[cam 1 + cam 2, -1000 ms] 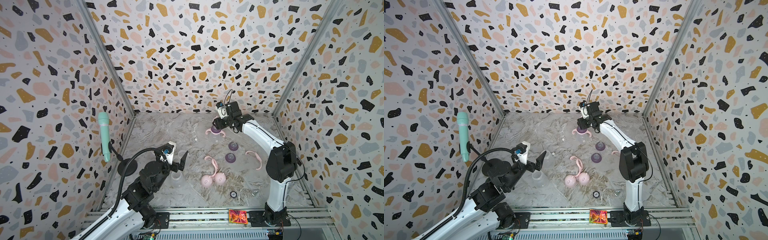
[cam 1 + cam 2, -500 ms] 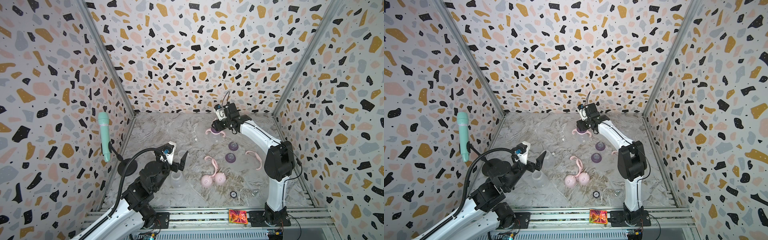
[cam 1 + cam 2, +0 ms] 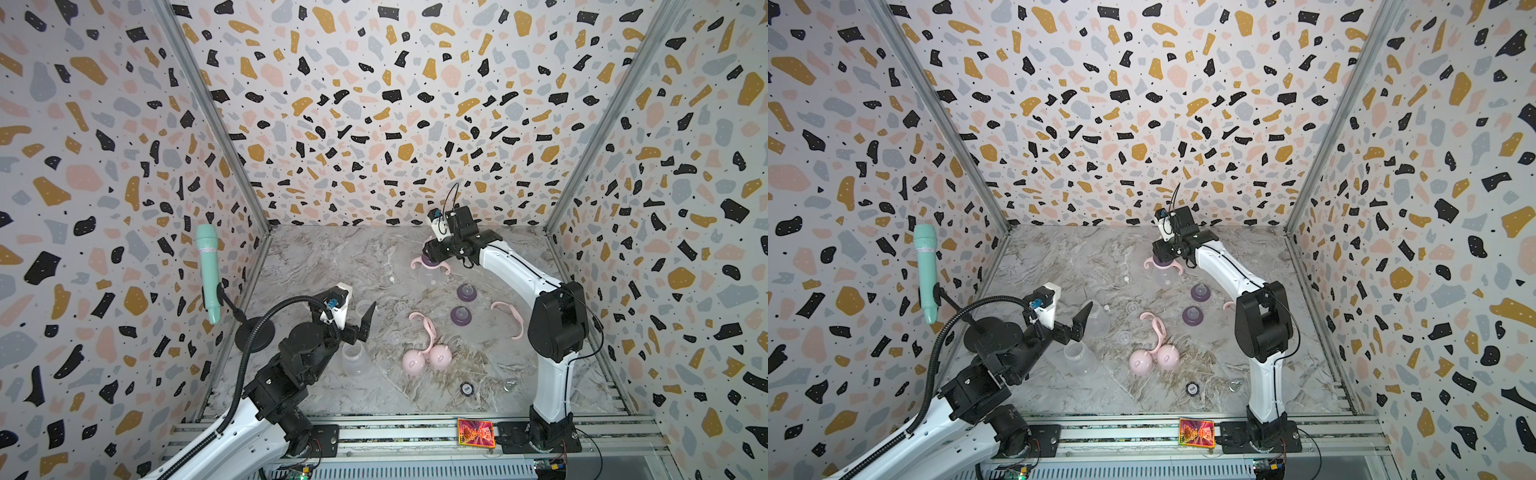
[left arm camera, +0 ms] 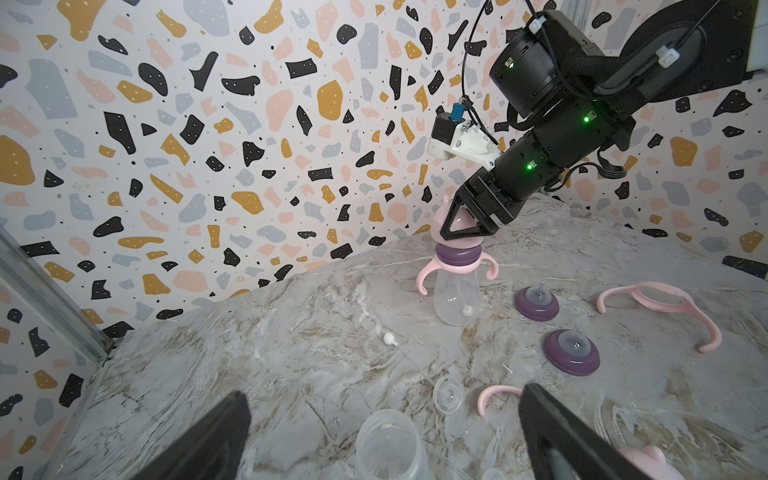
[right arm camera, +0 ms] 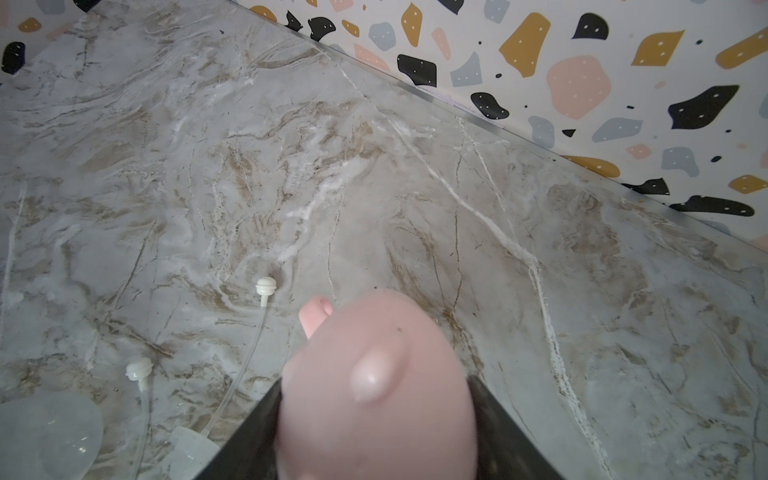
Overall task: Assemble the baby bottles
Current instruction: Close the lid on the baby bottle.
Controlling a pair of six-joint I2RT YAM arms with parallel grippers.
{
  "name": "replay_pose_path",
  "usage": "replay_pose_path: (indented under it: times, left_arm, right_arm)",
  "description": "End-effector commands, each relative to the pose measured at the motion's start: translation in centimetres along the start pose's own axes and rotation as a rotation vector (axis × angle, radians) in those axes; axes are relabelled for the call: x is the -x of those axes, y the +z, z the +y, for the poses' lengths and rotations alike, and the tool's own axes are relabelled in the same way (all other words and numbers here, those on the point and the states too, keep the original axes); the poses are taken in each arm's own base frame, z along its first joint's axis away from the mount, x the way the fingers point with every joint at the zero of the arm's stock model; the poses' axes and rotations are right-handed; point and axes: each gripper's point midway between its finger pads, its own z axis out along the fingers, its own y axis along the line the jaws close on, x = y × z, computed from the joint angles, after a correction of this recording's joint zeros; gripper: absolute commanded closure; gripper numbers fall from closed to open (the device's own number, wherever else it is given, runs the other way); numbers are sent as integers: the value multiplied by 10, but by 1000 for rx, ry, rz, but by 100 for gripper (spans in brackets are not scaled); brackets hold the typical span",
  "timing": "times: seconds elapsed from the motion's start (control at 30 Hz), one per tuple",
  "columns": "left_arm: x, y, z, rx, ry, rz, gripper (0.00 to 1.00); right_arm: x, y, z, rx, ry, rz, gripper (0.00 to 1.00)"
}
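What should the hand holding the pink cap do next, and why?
Probably press the pink cap straight down onto the purple collar. The right gripper is shut on the cap, which sits on top of the upright bottle. I cannot tell whether it has snapped fully on.

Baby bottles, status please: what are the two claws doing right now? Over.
Right gripper shut on pink cap, atop rear bottle. Left gripper open, by uncapped bottle. Loose collars, handle rings lie nearby.

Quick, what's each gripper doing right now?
Left gripper: open, holding nothing.
Right gripper: closed on the pink dome cap atop the upright bottle.
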Motion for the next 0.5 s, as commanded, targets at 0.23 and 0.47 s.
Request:
replay_pose_path:
  times: [0.23, 0.47]
  left_arm:
    - [9, 0, 1, 1, -9, -39, 0]
    - [8, 1, -1, -5, -6, -35, 0]
  right_arm:
    - [10, -18, 3, 19, -10, -29, 40]
    - [10, -22, 3, 24, -9, -34, 39]
